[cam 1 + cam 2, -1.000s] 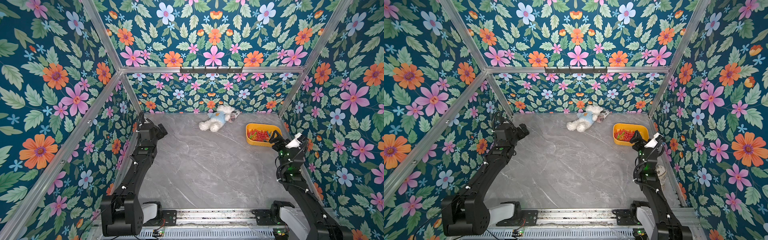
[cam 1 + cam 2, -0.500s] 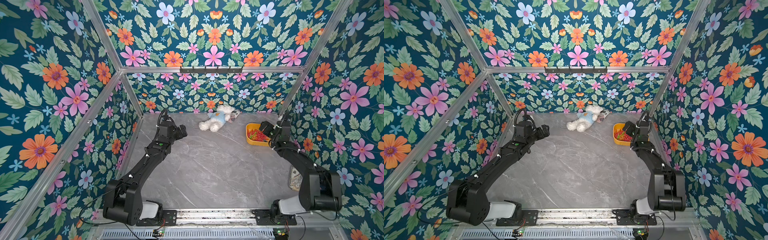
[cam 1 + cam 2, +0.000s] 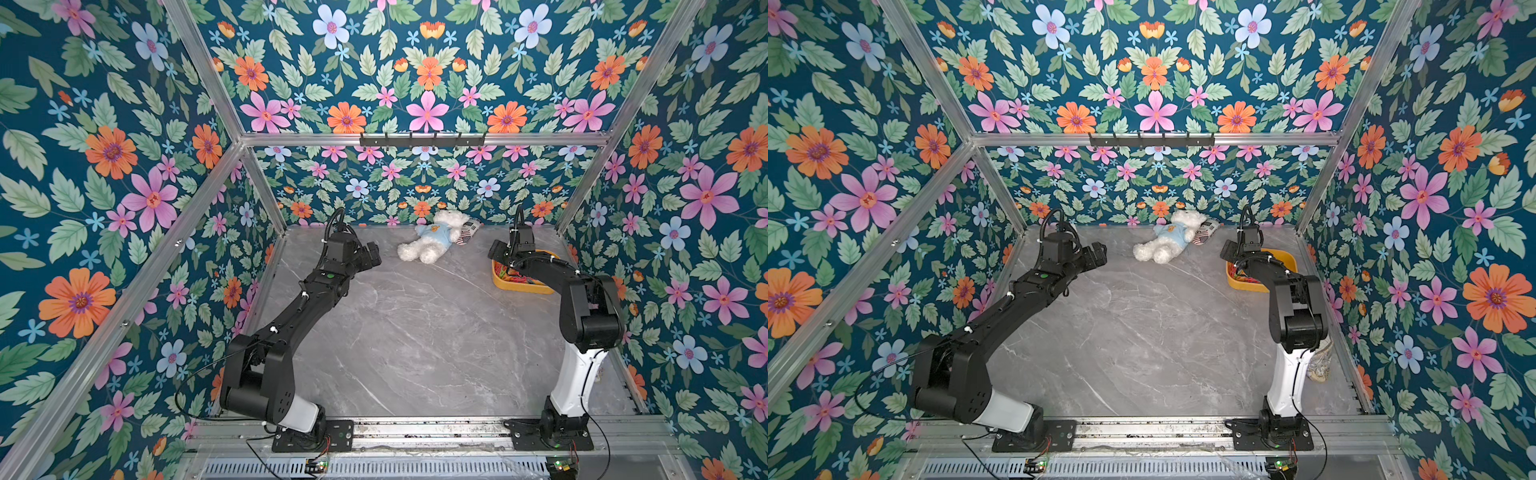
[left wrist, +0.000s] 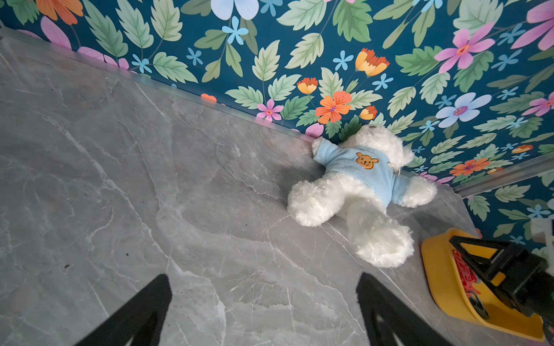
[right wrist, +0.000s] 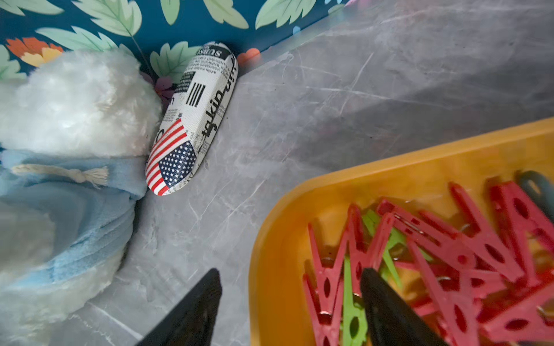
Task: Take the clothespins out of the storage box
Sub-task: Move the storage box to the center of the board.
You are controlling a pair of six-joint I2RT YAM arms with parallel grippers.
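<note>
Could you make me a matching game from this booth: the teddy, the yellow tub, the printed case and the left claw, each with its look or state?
1 plush bear
2 storage box
3 glasses case
4 left gripper

a newspaper print with a flag
b open, above the table
c wears a light blue shirt
d yellow, holds clothespins

Pairs: 1-c, 2-d, 3-a, 4-b
</note>
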